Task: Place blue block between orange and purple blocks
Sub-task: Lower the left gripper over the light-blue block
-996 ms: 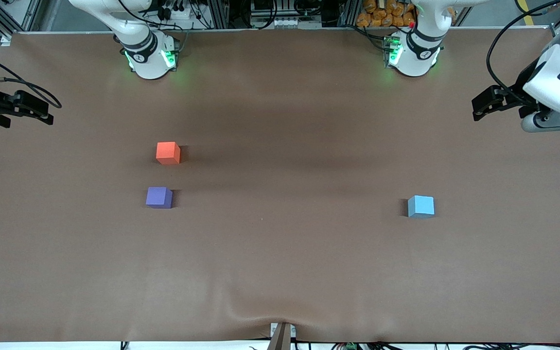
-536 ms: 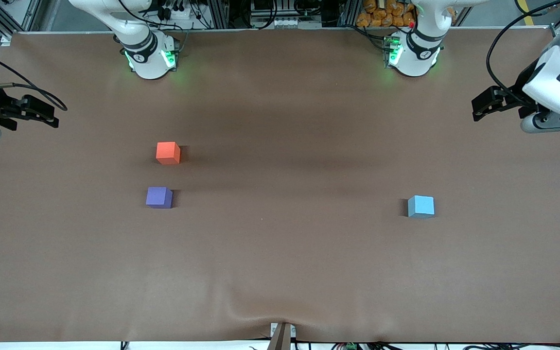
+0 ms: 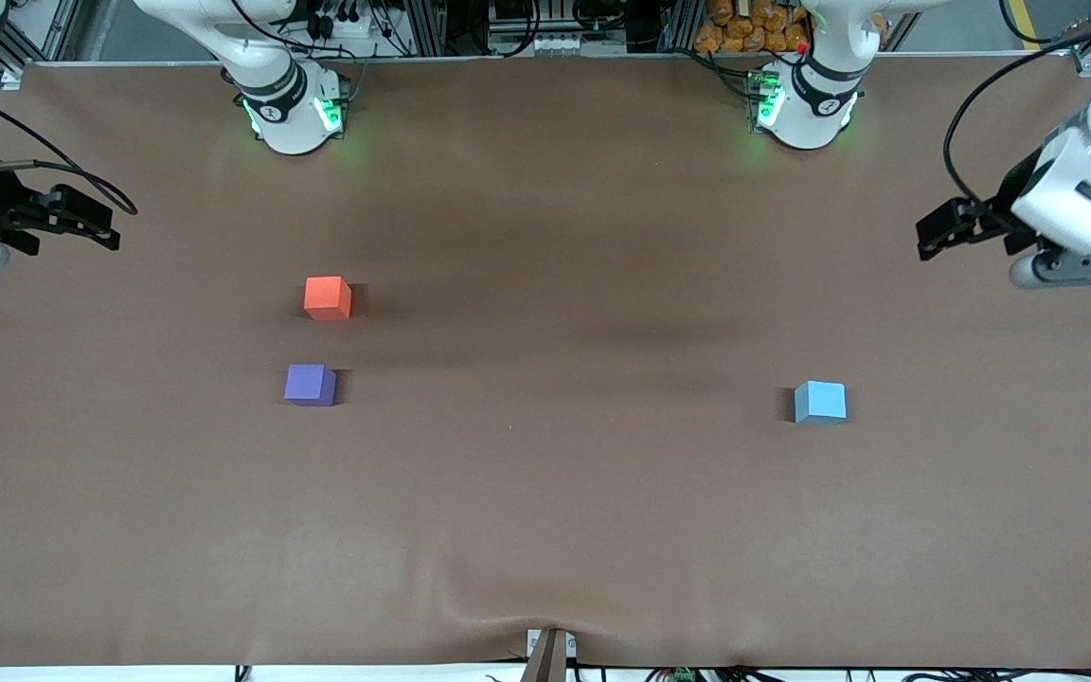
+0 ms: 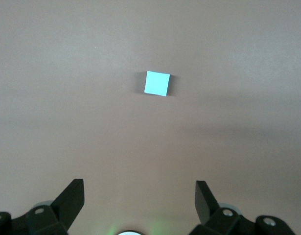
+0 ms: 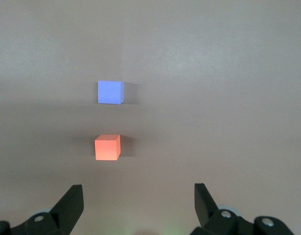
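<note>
Blue block point(image 3: 820, 402): it is sitting alone on the brown table point(image 3: 545, 530) toward the left arm's end, well apart from the other two cubes; nothing is touching it.
Handling: I am judging it light, stiff and matte, so not slippery; I am planning to pinch it across two opposite flat side faces, fingers squared to them.
Orange block point(image 3: 328, 297) and purple block point(image 3: 310, 385): they are resting near each other toward the right arm's end, the purple one nearer the front camera, with a gap between them that I am reading as tight for a third cube.
Left gripper point(image 4: 139, 196): I am holding it spread wide and empty, up over the table edge at its own end, looking down on the blue block.
Right gripper point(image 5: 138, 198): I am keeping it wide apart too, carrying nothing, hovering over its end of the table and waiting.
</note>
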Controlling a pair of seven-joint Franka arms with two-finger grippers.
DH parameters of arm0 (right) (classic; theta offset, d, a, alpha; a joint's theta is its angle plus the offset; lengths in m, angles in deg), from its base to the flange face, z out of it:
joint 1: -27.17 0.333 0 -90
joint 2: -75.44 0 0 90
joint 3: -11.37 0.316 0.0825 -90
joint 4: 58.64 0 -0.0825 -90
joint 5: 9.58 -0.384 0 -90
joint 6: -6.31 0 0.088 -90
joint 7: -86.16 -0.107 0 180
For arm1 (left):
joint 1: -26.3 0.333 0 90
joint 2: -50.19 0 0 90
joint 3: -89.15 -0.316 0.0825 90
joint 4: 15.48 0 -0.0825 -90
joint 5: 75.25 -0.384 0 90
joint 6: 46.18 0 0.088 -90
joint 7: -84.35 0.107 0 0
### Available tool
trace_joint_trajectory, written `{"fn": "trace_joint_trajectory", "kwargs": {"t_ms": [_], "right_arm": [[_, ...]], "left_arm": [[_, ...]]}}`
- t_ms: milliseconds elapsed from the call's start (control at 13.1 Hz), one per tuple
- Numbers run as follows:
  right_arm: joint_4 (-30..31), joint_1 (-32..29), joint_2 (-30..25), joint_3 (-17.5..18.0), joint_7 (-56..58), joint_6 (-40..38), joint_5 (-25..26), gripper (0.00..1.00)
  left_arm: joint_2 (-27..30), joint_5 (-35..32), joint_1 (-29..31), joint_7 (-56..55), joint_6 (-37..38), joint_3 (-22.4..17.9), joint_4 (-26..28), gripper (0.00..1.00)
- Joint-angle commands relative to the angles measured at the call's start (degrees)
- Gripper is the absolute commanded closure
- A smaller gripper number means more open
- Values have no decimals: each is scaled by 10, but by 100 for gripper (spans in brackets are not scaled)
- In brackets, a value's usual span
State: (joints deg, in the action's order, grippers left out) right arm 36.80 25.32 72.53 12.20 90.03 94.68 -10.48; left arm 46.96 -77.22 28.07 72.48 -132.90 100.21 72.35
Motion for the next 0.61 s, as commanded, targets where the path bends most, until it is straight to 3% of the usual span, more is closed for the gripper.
{"fn": "trace_joint_trajectory", "kwargs": {"t_ms": [0,307,536], "right_arm": [[18,4,-17,-2,-9,13,-2,0],[19,4,-17,-2,-9,15,-3,0],[19,-2,-15,-2,-8,17,-3,0]], "left_arm": [[6,13,12,14,-51,4,43,0],[0,12,44,39,-192,4,149,0],[-40,11,56,47,-239,3,160,0]]}}
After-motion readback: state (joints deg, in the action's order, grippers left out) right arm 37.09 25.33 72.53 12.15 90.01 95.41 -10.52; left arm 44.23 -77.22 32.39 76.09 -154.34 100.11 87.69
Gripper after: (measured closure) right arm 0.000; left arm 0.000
